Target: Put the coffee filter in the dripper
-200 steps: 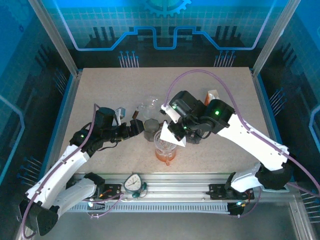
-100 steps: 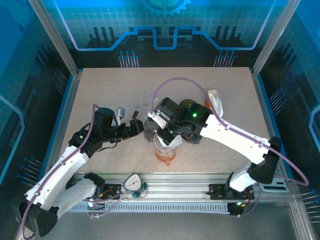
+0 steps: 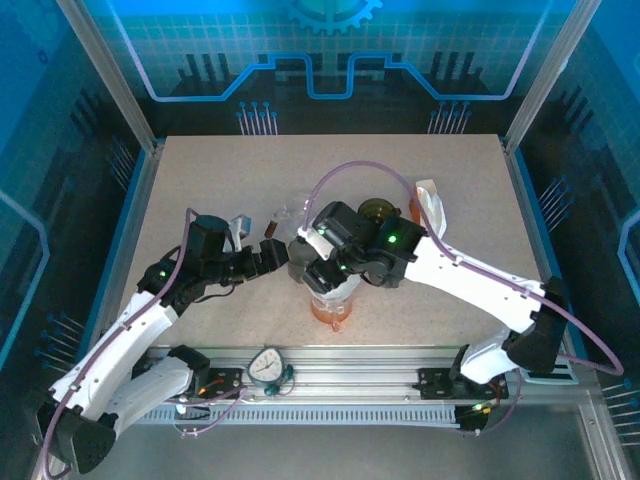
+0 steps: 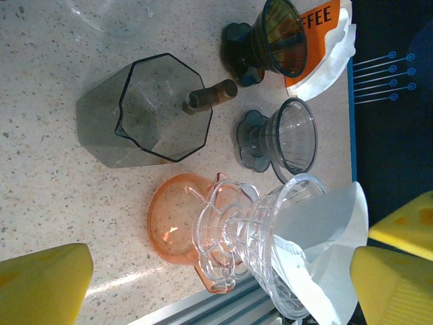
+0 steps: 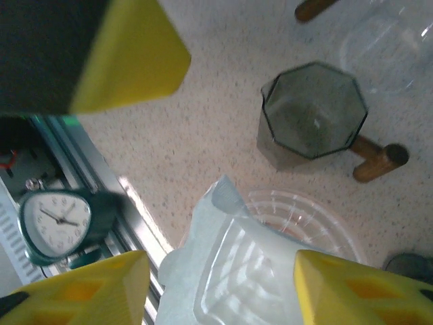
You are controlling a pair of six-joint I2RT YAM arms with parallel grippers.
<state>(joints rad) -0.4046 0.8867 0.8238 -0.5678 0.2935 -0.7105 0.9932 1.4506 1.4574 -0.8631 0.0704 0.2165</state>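
Note:
A clear ribbed glass dripper (image 4: 270,230) stands on an orange cup (image 4: 172,223) near the table's front rail. The white paper coffee filter (image 4: 325,233) lies inside the dripper, one edge sticking out over the rim. In the right wrist view the coffee filter (image 5: 223,271) sits in the dripper (image 5: 318,217) between my yellow fingers, touching neither. My right gripper (image 5: 220,284) is open, directly over the cup (image 3: 330,308). My left gripper (image 3: 272,255) is wide open and empty, just left of the dripper, which it faces side-on.
A grey octagonal cup (image 4: 155,112) with a wooden handle stands beside the dripper. Behind it are a dark dripper (image 4: 277,40), a smoked dripper (image 4: 284,139) and an orange filter pack (image 4: 325,27). A small clock (image 5: 54,220) sits on the front rail.
My right gripper swung left and down over the dripper with the filter, then opened and let it go into the cone. The left arm has stayed still.

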